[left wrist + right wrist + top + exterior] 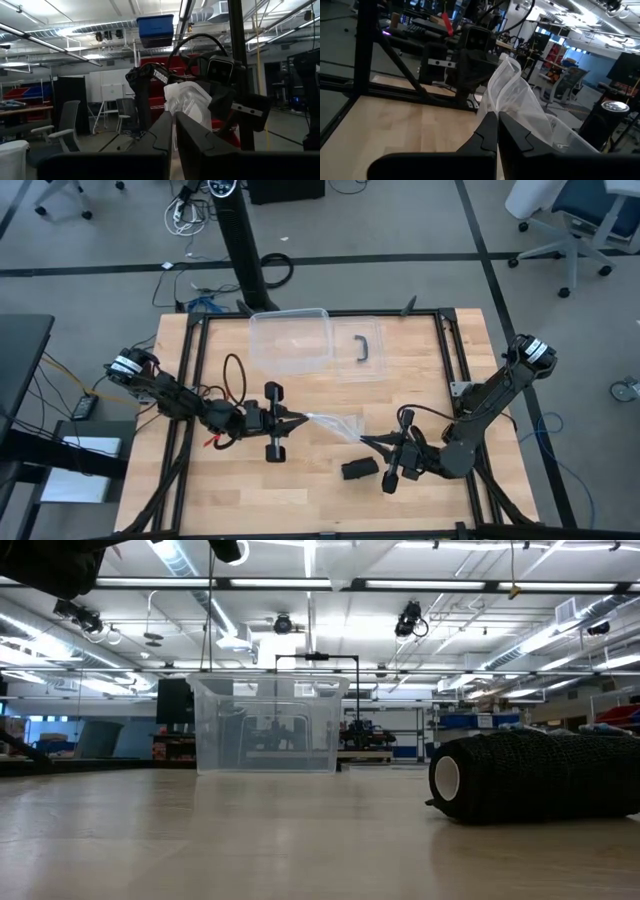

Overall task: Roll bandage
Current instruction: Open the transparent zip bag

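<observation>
The bandage [358, 469] is a small black roll lying on its side on the table, near the front; it also fills the right of the low view as the roll [530, 776]. No gripper touches it. Just beyond it a crinkly clear plastic bag [335, 425] hangs in the air between my two grippers. My left gripper [300, 421] is shut on the bag's left end. My right gripper [368, 441] is shut on its right end, just above and behind the roll. My left gripper pinches the bag's left end [173, 119] between its two fingers, coming about level from the table's left. The bag billows out beyond the fingertips and is clear of the table. My right gripper pinches the bag's other end [496, 111] between its two fingers, coming level from the table's right and near side. The bag spans the gap to the left gripper, drawn out above the wood.
A clear plastic box [290, 340] stands at the far middle of the table, with its clear lid and black handle [362, 348] lying flat beside it on the right. A black frame [455, 380] runs round the tabletop.
</observation>
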Robot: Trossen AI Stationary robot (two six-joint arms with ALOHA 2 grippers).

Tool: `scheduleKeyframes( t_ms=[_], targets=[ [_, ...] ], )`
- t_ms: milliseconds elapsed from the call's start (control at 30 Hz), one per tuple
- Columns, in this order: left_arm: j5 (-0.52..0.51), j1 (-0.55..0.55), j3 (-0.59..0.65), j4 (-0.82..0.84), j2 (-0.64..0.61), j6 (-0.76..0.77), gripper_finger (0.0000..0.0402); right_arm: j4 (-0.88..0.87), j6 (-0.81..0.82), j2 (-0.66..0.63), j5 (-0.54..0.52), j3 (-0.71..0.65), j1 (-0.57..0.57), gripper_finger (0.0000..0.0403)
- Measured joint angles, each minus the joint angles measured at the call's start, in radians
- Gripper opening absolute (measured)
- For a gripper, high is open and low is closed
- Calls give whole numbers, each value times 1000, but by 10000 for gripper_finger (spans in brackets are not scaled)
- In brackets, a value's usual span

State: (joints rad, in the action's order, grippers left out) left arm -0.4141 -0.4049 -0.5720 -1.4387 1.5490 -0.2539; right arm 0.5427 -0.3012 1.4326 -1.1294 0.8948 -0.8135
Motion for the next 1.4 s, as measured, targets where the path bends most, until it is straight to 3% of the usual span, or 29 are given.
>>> scheduleKeyframes(
  t_ms=[200, 533, 700, 800, 900, 1033, 1400],
  targets=[
    [-18, 0, 0, 13, 0, -4, 4, -25, 18, 0, -28, 0, 4, 11],
    [-115, -3, 0, 248, 0, 31, 1, -96, 86, 0, -185, 0, -36, 122],
    [-115, -3, 0, 411, 0, 106, 0, -232, 270, 0, 3, 0, -28, 118],
    [-108, -8, 0, 481, 1, 132, 0, -386, 445, 2, 162, 0, 58, 72],
    [-106, -16, 0, 495, 1, 132, 0, -468, 534, 21, 246, 0, 144, 14],
    [-104, -18, 0, 493, 1, 130, 0, -435, 537, 68, 415, 0, 226, 9],
    [-105, -24, 0, 520, 1, 154, 0, -402, 523, 114, 447, 0, 262, 2]
  ],
)
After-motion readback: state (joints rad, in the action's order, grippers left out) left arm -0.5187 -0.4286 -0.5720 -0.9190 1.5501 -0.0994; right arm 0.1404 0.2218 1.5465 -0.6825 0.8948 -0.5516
